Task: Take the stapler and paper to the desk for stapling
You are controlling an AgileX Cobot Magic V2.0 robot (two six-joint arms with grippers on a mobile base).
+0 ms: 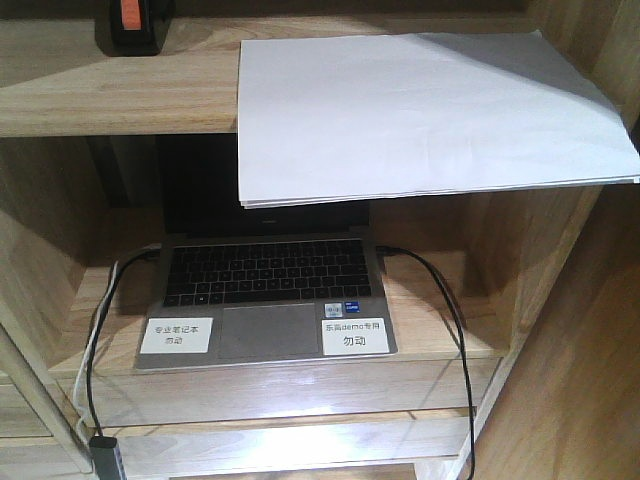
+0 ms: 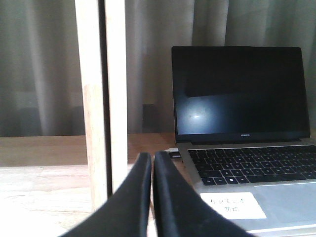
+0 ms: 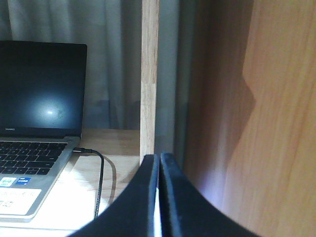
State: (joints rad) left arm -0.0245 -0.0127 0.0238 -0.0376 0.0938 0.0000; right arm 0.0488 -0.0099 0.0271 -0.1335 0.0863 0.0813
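The black stapler [image 1: 133, 25] with an orange-red patch stands at the far left of the upper shelf, cut off by the top edge of the front view. The white paper [image 1: 420, 110] lies on the same shelf to the right, and its front edge overhangs the shelf. My left gripper [image 2: 152, 157] is shut and empty, low in front of a laptop and a wooden post. My right gripper [image 3: 159, 157] is shut and empty, beside the shelf's right side wall. Neither gripper shows in the front view. The desk is out of view.
An open laptop [image 1: 265, 300] with white labels sits on the lower shelf [image 1: 440, 320] under the paper; it also shows in the left wrist view [image 2: 242, 148] and the right wrist view [image 3: 34, 123]. Black cables [image 1: 450, 320] run off both its sides. Wooden posts [image 2: 101, 108] and side walls [image 3: 256, 123] frame the compartment.
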